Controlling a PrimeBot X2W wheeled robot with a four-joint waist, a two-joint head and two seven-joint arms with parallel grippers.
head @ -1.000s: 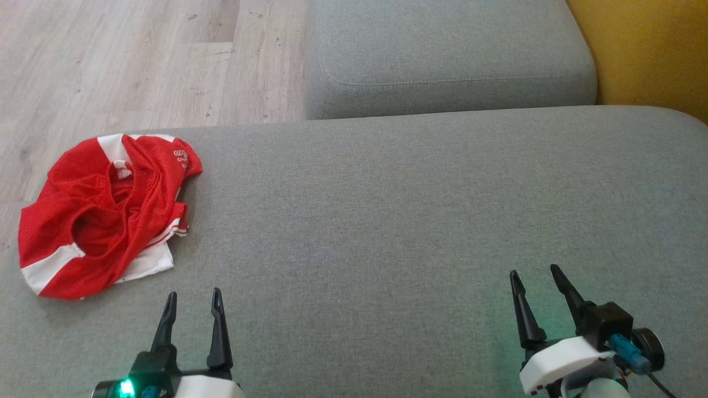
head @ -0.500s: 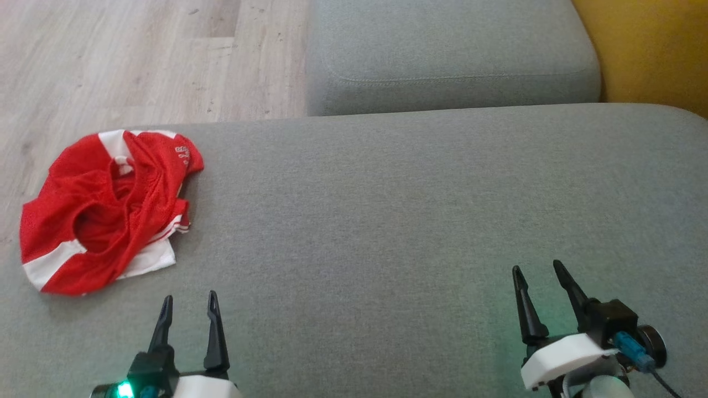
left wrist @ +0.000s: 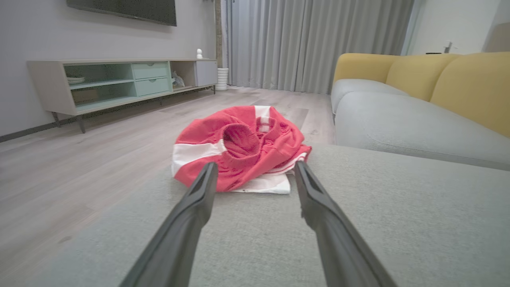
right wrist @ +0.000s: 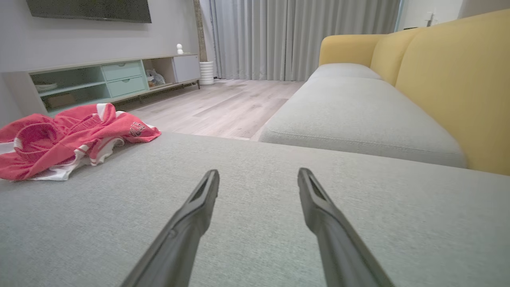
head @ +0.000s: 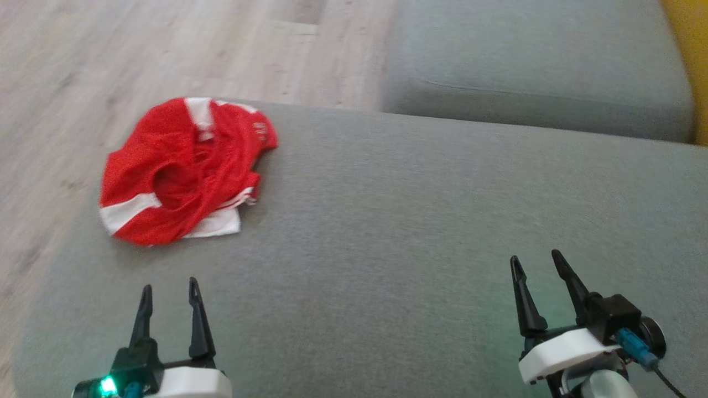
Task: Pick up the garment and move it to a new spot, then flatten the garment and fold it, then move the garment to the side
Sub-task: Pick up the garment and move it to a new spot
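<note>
Head view, kinda smeary: red mesh garment [head: 182, 171] bunched at 10 o'clock on the grey cushion [head: 415, 249], right at its rim by the wood floor [head: 110, 55].
Left gripper [head: 169, 284] at 7 o'clock and right gripper [head: 535, 256] at 5 o'clock both sit with fingers apart, holding nothing, clear of the cloth. Loads of bare cushion from centre out to 3 o'clock. Far seat cushion [head: 525, 61] at 1 o'clock, with the yellow backrest [head: 694, 55] clipped by the frame edge. White lettering on the garment is too blurry to read.
</note>
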